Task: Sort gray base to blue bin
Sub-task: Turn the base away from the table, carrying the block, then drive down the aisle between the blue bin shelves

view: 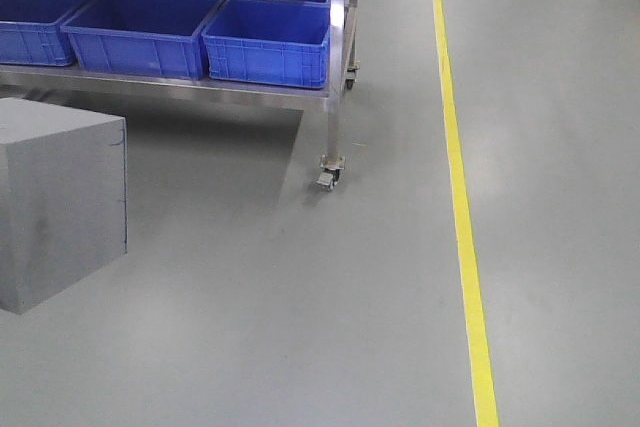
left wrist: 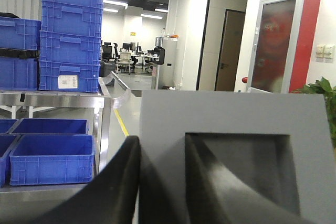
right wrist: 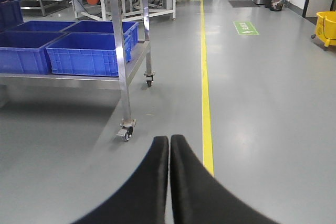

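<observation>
The gray base fills the left wrist view, its square dark recess facing the camera. My left gripper is shut on the base's left wall, with one black finger outside it and the other inside the recess. In the front view the gray base shows at the left edge as a plain block; neither gripper appears there. Several blue bins sit side by side on the lower shelf of a steel cart, also in the left wrist view and the right wrist view. My right gripper is shut and empty above the floor.
The steel cart stands on castor wheels. A yellow floor line runs to its right. More blue totes are stacked on the cart's top. A yellow mop bucket stands far right.
</observation>
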